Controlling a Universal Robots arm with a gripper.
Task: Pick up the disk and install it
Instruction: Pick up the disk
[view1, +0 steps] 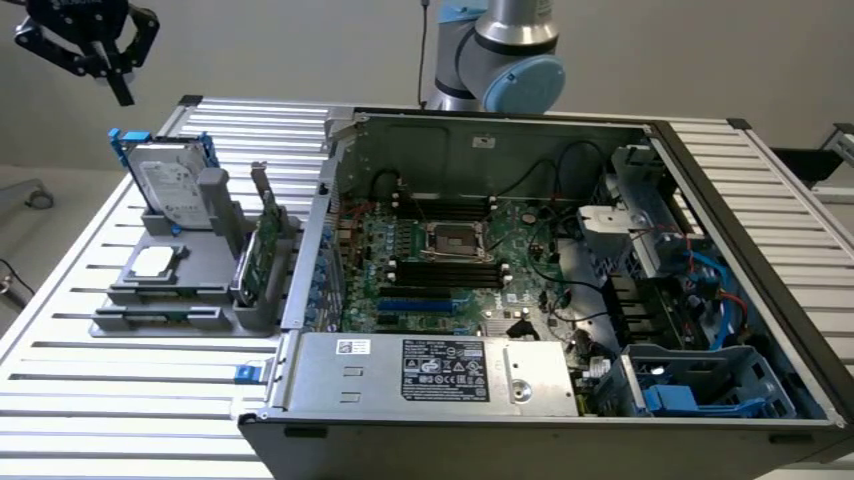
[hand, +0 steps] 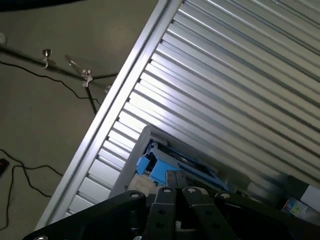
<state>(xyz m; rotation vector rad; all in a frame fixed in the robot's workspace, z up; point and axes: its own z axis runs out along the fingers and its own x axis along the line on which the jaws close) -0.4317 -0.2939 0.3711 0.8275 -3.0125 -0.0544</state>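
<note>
Overhead, the closed gripper (view1: 122, 92) hovers above the upright disk (view1: 171, 182)

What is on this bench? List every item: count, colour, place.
disk: one, silver-grey with blue rails, upright in the holder, exterior view's left.
holder: one, grey, beside the case.
chip: one, silver, flat on the holder.
circuit card: one, green, upright in the holder.
computer case: one, grey, open, mid-table.
drive cage: one, blue, inside the case, exterior view's right.
table: one, silver slats.
arm: one, grey and blue, behind the case.
pincer: one, black, shut, empty, above the disk.
</note>
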